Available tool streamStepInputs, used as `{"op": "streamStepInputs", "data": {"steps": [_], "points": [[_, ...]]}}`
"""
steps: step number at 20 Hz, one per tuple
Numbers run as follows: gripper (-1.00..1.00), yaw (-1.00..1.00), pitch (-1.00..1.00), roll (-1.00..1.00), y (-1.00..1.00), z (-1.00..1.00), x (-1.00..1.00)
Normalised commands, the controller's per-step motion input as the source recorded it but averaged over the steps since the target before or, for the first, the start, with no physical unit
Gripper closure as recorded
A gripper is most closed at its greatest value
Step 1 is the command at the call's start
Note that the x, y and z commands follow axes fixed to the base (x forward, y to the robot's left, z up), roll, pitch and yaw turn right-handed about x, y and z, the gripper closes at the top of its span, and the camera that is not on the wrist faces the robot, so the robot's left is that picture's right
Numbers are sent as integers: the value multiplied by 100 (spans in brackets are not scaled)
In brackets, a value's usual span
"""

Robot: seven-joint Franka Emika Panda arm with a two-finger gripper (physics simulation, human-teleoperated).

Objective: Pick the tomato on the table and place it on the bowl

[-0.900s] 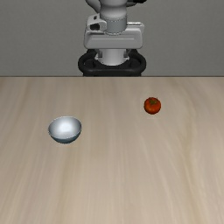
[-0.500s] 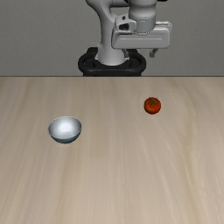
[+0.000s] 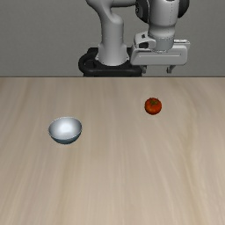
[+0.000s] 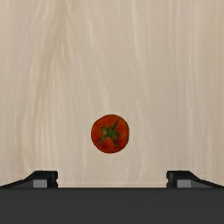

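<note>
A red tomato (image 3: 153,106) with a green stem lies on the wooden table (image 3: 114,167), toward the exterior view's right. My gripper (image 3: 159,72) hangs in the air above and a little behind it, fingers wide apart and holding nothing. In the wrist view the tomato (image 4: 110,134) lies on the table ahead of my gripper (image 4: 112,178), roughly centred between the two fingertips (image 4: 41,178). A small silvery bowl (image 3: 65,131) stands on the table at the exterior view's left, far from the tomato.
The robot's black base (image 3: 112,63) stands at the table's far edge. A grey wall runs behind it. Bare wood stretches between bowl and tomato and across the front of the table.
My arm has swung toward the exterior view's right and come lower, from above the base to over the tomato. Tomato and bowl have stayed put.
</note>
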Motion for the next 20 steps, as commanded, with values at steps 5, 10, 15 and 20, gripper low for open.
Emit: {"op": "streamStepInputs", "data": {"steps": [5,10,15,20], "points": [[-100,0,0,0,0,-100,0],[-100,0,0,0,0,-100,0],[100,0,0,0,0,-60,0],[100,0,0,0,0,0,0]]}}
